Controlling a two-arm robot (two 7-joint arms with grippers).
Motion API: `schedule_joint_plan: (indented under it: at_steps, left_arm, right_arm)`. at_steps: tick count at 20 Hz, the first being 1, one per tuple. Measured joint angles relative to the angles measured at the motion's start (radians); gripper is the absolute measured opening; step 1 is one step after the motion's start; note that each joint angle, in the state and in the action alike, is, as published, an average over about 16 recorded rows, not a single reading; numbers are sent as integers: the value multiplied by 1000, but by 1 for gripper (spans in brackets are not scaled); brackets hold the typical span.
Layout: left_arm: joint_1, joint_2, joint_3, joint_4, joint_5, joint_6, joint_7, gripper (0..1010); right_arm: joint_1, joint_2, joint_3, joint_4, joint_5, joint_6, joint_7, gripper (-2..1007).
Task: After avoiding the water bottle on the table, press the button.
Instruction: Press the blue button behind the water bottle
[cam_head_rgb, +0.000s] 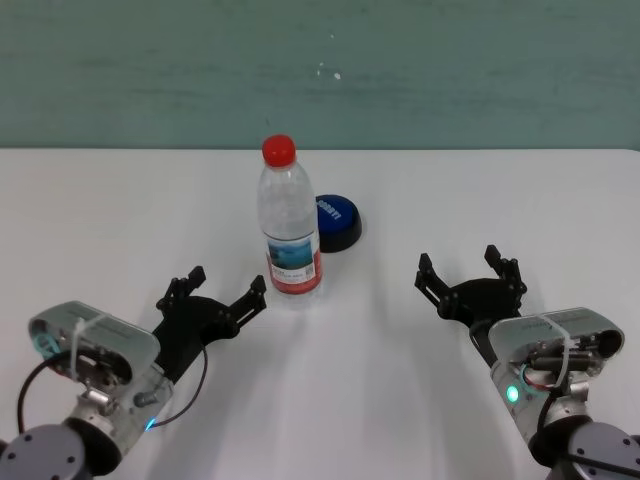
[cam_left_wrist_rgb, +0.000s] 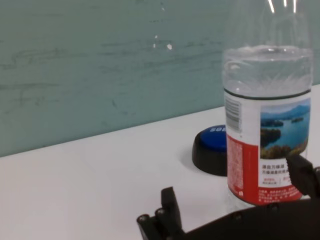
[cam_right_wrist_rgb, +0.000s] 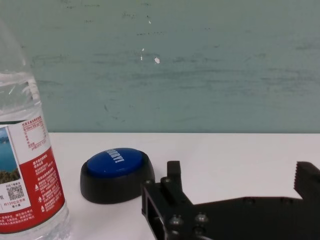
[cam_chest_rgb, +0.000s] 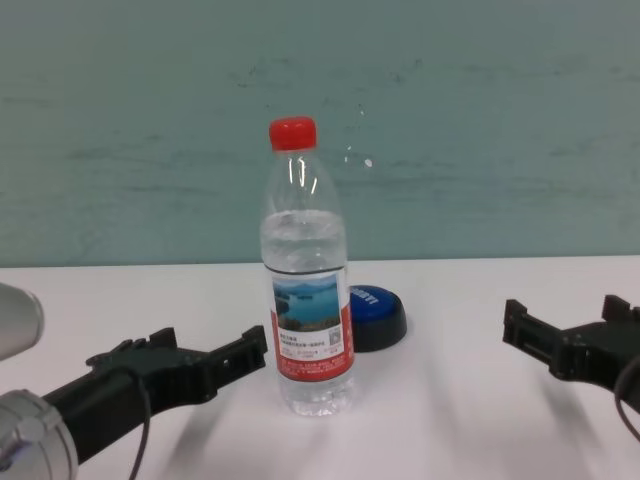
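Bench (cam_head_rgb: 120, 200): plain white top, carrying the bottle and the button; a teal wall (cam_head_rgb: 450, 70) stands behind its far edge.

Water bottle (cam_head_rgb: 288, 220): upright near the middle of the bench, red cap on, clear body, label with a blue lake photo over a red band. It stands nearer the robot than the button and partly covers the button's left side in the head and chest views.

Button (cam_head_rgb: 337, 220): low blue dome on a black base, white lettering on top, resting flat on the bench just behind and to the right of the bottle. Nothing touches it.

Left gripper (cam_head_rgb: 212, 286): low over the bench, to the left of the bottle and nearer the robot. Jaws spread; the right-hand fingertip lies just beside the bottle's base, contact cannot be told. Nothing held.

Right gripper (cam_head_rgb: 468, 272): low over the bench, well to the right of the bottle and button, nearer the robot than both. Jaws spread, nothing between them.
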Motion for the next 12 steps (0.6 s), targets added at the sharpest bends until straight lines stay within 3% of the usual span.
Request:
schedule_joint_plan:
  at_steps: [12]
  left_arm:
    - [-14, 3, 6, 7, 1, 0, -3, 1004]
  right_arm:
    - [0, 0, 0, 0, 0, 0, 0, 1003]
